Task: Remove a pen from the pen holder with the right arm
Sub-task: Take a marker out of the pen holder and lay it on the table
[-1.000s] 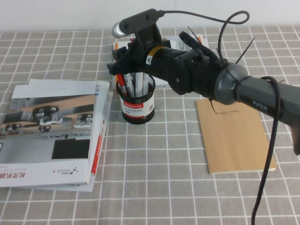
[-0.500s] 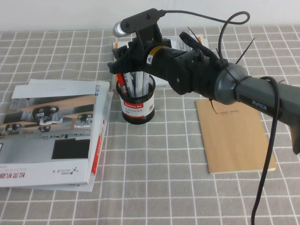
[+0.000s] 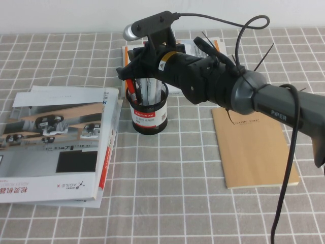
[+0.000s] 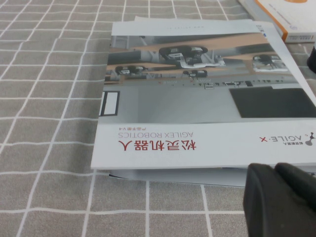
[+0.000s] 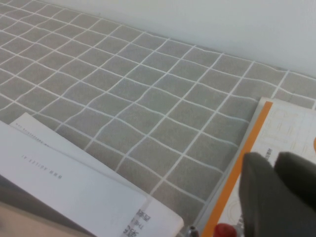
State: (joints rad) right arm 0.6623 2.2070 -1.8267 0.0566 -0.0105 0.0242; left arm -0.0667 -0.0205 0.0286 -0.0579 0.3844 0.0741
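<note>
Barely anything moved since a second back; the right gripper (image 3: 129, 71) stayed over the mouth of the black pen holder (image 3: 148, 116), fingers now pinched together; couldn't tell if a pen was caught between them. The pens (image 3: 145, 90) were all standing in the holder, a red one (image 3: 131, 92) nearest the fingers; the holder's red-and-white label was too small to read. "PiPER" showed on the right arm (image 3: 280, 114). The left gripper (image 4: 274, 170) hung closed over the near edge of a brochure (image 4: 197, 113) reading "AGILEX ROBOTICS" and "松灵机器人"; a tan notebook (image 3: 254, 147) lay to the holder's right on the checked tablecloth (image 3: 177, 203).
</note>
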